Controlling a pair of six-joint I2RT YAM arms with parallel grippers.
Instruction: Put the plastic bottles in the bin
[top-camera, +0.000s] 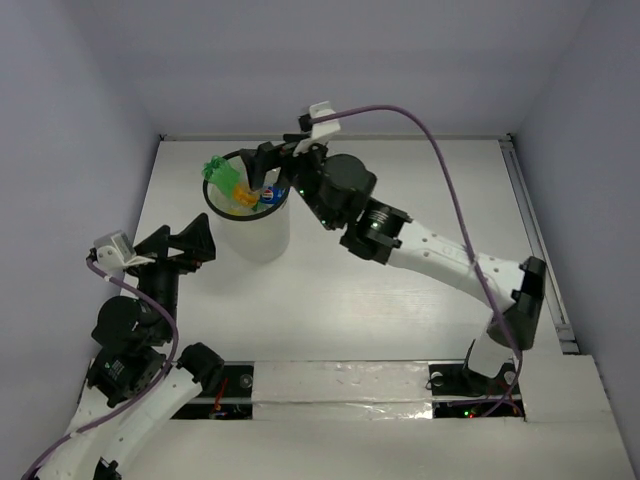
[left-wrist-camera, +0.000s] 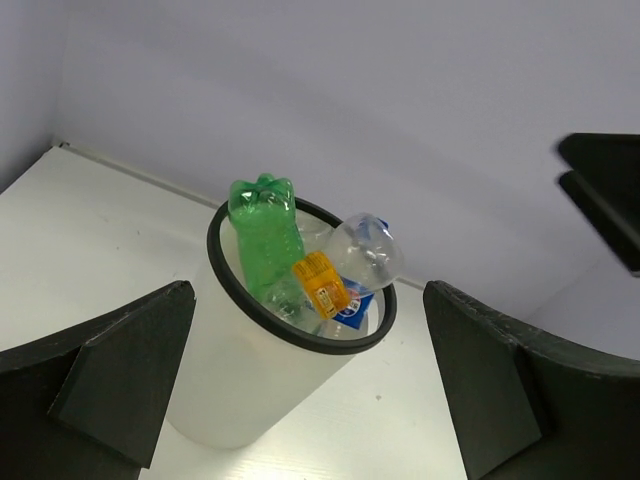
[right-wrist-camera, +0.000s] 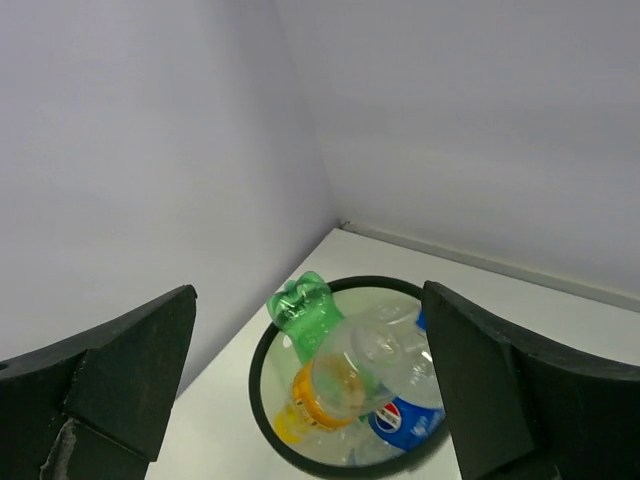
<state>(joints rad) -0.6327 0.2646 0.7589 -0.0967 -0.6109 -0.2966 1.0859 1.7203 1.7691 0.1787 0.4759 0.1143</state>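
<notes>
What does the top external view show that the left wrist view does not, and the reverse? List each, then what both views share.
Only top external: the left arm and right arm from above, the purple cable, and the right end effector poised over the bin.
Only left wrist: the bin's translucent wall from the side, the clear bottle shown plainly, and the open left end effector framing the scene.
Both: the bin, the green bottle rising above its rim, and the orange-labelled bottle.
</notes>
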